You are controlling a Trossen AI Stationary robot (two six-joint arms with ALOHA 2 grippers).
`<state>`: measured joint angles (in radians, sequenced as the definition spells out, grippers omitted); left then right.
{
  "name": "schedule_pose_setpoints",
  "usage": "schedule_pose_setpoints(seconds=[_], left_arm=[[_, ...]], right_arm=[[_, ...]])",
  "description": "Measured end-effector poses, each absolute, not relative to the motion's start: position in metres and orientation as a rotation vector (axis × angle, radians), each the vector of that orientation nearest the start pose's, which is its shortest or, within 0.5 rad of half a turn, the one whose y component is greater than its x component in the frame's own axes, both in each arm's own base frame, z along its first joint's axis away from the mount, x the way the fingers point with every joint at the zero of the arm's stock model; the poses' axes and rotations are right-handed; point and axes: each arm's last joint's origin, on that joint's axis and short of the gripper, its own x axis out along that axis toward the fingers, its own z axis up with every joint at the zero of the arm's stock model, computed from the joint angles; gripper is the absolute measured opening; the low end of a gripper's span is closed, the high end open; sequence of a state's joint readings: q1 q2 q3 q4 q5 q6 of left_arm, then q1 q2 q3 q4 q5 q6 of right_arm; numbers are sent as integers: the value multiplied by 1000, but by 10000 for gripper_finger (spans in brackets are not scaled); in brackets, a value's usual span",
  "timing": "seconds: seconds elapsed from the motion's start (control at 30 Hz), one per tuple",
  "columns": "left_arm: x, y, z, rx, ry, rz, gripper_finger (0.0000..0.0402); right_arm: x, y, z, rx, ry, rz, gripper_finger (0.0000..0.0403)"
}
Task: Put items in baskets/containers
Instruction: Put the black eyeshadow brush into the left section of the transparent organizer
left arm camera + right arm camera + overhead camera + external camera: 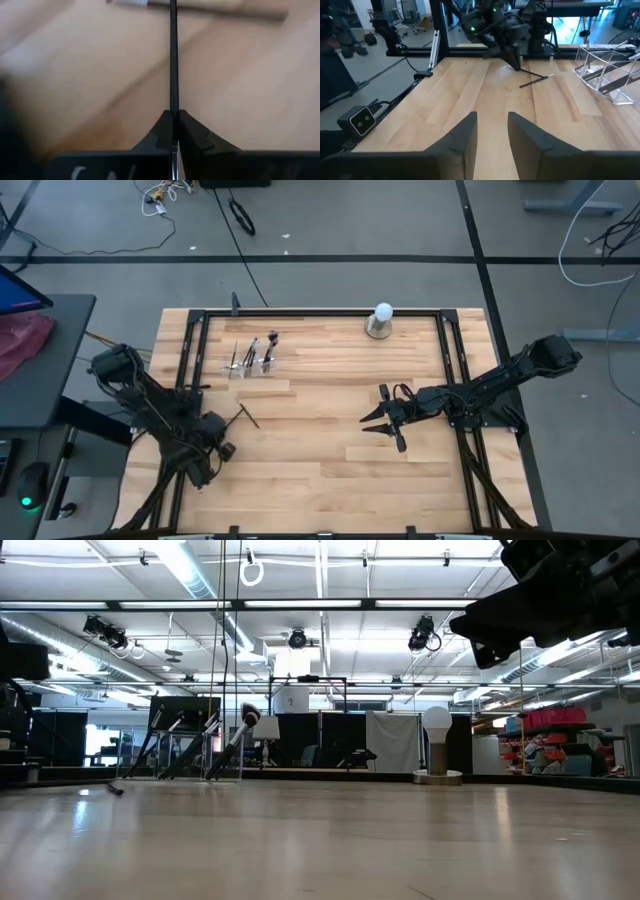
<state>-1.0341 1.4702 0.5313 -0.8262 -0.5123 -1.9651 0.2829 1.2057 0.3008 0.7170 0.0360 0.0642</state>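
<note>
My left gripper (224, 423) (173, 116) sits low near the table's left edge, shut on a thin dark brush (173, 60) (530, 72). That brush runs away from the fingers to a second brush (251, 418) (536, 80), which has a silver ferrule, lies flat on the wood and crosses it. The clear holder (250, 363) (602, 70) stands toward the far left, with several brushes (232, 745) leaning in its compartments. My right gripper (384, 430) (492, 125) hovers open at mid-table, touching nothing. My left gripper pinches the dark brush by one end of its handle (173, 107) between the two fingertips. The brush sticks straight out ahead of the fingers, along them. The fingers (514, 59) slant down from the table's left side. The brush's far end (173, 10) reaches the crossing brush.
A white ball on a grey round base (381, 321) (437, 740) stands near the far edge. A black frame rail (320, 312) runs around the table's far and side edges. Bare wood lies between the two grippers and toward the near edge.
</note>
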Motion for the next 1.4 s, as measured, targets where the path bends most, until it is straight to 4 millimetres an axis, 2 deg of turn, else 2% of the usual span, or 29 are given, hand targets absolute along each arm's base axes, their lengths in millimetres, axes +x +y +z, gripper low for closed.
schedule_pose_setpoints(seconds=[0.13,0.27,0.37,0.5,0.6,0.67,0.8,1.0,1.2,1.4], left_arm=[[113,-151,144,-451,1134,833,11],[130,-158,177,-439,1184,851,11],[147,-157,210,-446,1183,891,11],[173,-137,260,-486,1195,991,11],[199,-111,292,-539,1237,971,11],[214,-88,304,-573,1283,936,11],[230,-34,312,-643,1386,901,11],[230,32,312,-762,1422,949,11],[218,80,312,-957,1392,1045,11],[201,114,307,-1105,1364,1133,11]], right_arm=[[211,60,176,14,191,242,109],[211,60,177,10,190,243,109],[211,60,176,9,191,243,109],[211,60,176,7,192,243,109],[211,60,176,6,193,243,109],[211,60,176,6,198,244,109],[210,60,174,3,216,245,109],[209,64,172,4,237,262,109],[208,66,172,3,237,274,109],[208,66,172,4,237,273,109]])
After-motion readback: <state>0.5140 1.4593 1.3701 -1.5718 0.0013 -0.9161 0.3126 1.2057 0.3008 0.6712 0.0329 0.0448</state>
